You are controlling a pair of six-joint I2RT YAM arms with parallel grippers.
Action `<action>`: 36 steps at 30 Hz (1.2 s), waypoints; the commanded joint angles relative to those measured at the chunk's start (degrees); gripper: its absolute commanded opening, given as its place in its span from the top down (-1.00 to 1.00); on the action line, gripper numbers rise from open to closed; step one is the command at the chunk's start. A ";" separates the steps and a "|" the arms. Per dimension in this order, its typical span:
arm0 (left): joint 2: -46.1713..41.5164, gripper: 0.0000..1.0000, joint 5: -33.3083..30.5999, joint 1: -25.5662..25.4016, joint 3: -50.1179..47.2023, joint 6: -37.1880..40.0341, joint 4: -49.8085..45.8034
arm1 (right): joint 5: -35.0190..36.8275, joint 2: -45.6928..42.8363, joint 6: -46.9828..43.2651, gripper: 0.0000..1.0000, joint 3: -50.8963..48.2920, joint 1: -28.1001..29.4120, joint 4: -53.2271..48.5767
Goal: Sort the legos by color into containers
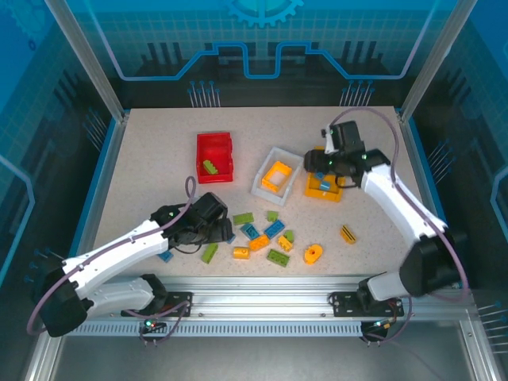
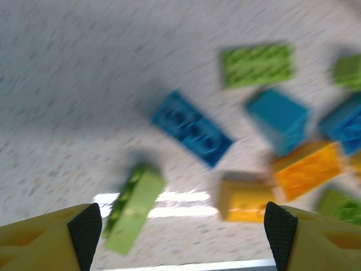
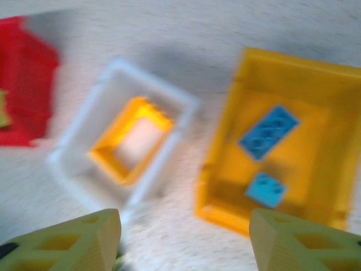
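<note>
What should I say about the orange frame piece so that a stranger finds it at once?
Three bins stand across the table; take the white bin between the red bin and the yellow bin. Inside lies the orange frame, alone there and hollow, unlike the solid bricks.

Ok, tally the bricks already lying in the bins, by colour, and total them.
Green: 1, a green brick in the red bin
Orange: 1, the orange frame in the white bin
Blue: 2, a longer blue brick and a smaller blue brick in the yellow bin
Total: 4
</note>
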 commanded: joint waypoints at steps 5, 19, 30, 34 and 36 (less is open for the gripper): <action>3.49 -0.68 0.53 0.29 -4.56 -1.28 -3.53 | -3.67 -17.45 6.36 -0.35 -18.45 21.61 11.69; 15.16 0.09 2.50 2.36 -7.20 0.33 6.70 | 5.52 -25.95 16.41 -0.33 -25.05 39.75 11.07; 10.85 0.57 -3.97 4.67 -2.08 2.49 1.51 | 5.45 -24.19 15.05 -0.29 -22.74 39.75 12.10; 8.66 0.58 -1.79 11.33 4.42 7.48 1.39 | 7.71 -25.32 13.30 -0.32 -22.51 39.75 15.98; 10.75 0.58 -0.20 14.87 8.99 10.00 2.12 | 10.15 -25.41 12.71 -0.33 -22.26 39.60 18.28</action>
